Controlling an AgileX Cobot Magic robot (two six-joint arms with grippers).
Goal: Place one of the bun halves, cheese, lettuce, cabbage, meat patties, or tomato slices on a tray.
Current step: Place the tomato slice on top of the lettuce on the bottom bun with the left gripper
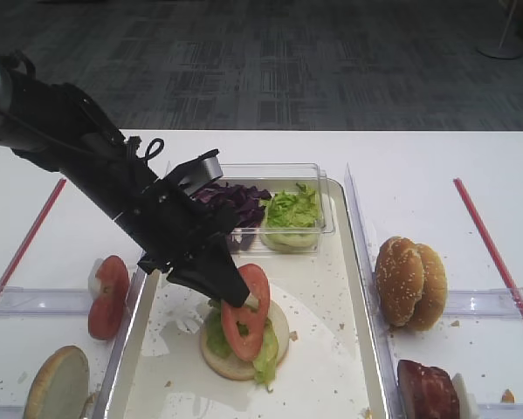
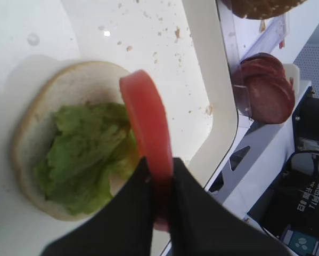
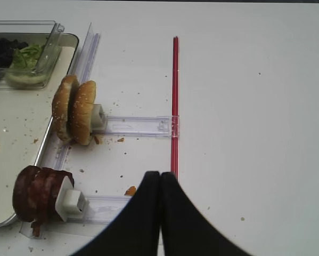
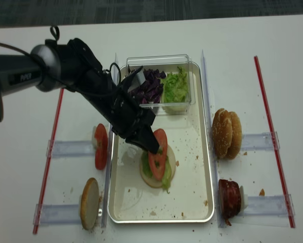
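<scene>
Now we are pinching a thin glossy red tomato slice (image 2: 147,125) in our left gripper (image 2: 160,178) over ruffled lettuce (image 2: 84,154) on the pale bun half (image 2: 58,96) in the shiny metal tray (image 1: 366,305); our right gripper (image 3: 160,184) is sitting closed, empty.

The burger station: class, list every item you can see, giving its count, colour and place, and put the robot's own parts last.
tray: one, shiny metal, centre.
bun base: one, pale, on tray, lettuce on it.
held tomato slice: one, red, above that bun.
clear box: one, on the tray's far end, purple cabbage and green lettuce inside.
tomato slices: red, rack left of tray.
bun half: one, near-left rack.
sesame buns: two, golden, right rack.
meat patties: dark red-brown, near-right rack.
left gripper: shut on tomato.
right gripper: shut, empty.
</scene>
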